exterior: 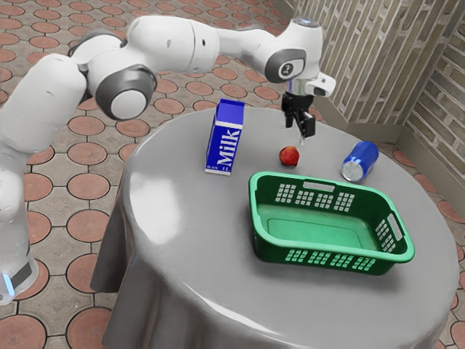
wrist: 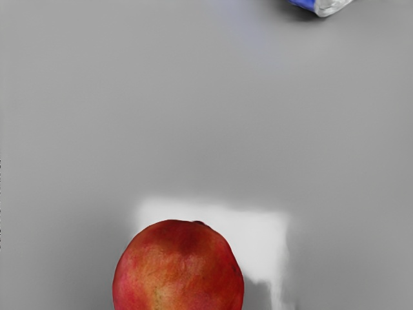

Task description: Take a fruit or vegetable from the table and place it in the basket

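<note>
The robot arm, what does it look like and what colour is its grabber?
The arm is white and smooth, like fat rounded tubes, with dark grey rings at its joints. Low down is a light-blue strip. The gripper is black.

Gripper [exterior: 298,131] above red fruit [exterior: 289,155]; milk carton [exterior: 225,138], green basket [exterior: 273,251], blue can [exterior: 362,160] on grey table [exterior: 196,240].

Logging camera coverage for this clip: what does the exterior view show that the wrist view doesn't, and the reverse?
Exterior view: the milk carton, green basket, white arm with its claw open in the air, tiled floor and brick wall.

Wrist view: close detail of the red fruit, its skin mottled red and orange.

Both: that fruit, the blue can (cut off by the wrist view's edge) and the gray table.
</note>
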### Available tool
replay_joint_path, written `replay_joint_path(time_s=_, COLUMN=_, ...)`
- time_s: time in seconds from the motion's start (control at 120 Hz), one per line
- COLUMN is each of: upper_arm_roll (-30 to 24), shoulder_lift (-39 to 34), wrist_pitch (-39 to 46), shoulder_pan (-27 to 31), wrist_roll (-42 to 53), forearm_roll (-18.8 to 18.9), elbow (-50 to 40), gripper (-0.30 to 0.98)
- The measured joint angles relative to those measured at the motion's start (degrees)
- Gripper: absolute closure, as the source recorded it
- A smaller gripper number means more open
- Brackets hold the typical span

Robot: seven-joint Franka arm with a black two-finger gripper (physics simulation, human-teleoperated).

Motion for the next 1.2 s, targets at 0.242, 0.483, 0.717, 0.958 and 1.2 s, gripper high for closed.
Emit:
replay_joint_path(time_s=0.242, upper_arm_roll=0.1, shoulder_lift=3.8, wrist_pitch=2.7, shoulder_pan=1.0, wrist_roll=-2.5, forearm_roll=-0.1, elbow=0.0, gripper=0.0)
replay_joint_path(time_s=0.483, upper_arm_roll=-0.1, shoulder_lift=4.6, wrist_pitch=3.6, shoulder_pan=0.9, wrist_roll=-4.3, forearm_roll=-0.1, elbow=-0.1, gripper=0.0)
replay_joint_path(time_s=0.717, upper_arm_roll=-0.1, shoulder_lift=5.1, wrist_pitch=3.7, shoulder_pan=0.4, wrist_roll=-5.4, forearm_roll=-0.1, elbow=-0.4, gripper=0.0)
replay_joint_path(time_s=0.958, upper_arm_roll=-0.1, shoulder_lift=5.5, wrist_pitch=3.8, shoulder_pan=0.3, wrist_roll=-6.2, forearm_roll=-0.2, elbow=-0.7, gripper=0.0)
replay_joint_path(time_s=1.2, upper_arm_roll=-0.1, shoulder_lift=5.8, wrist_pitch=3.7, shoulder_pan=0.5, wrist_roll=-6.7, forearm_roll=-0.2, elbow=-0.9, gripper=0.0)
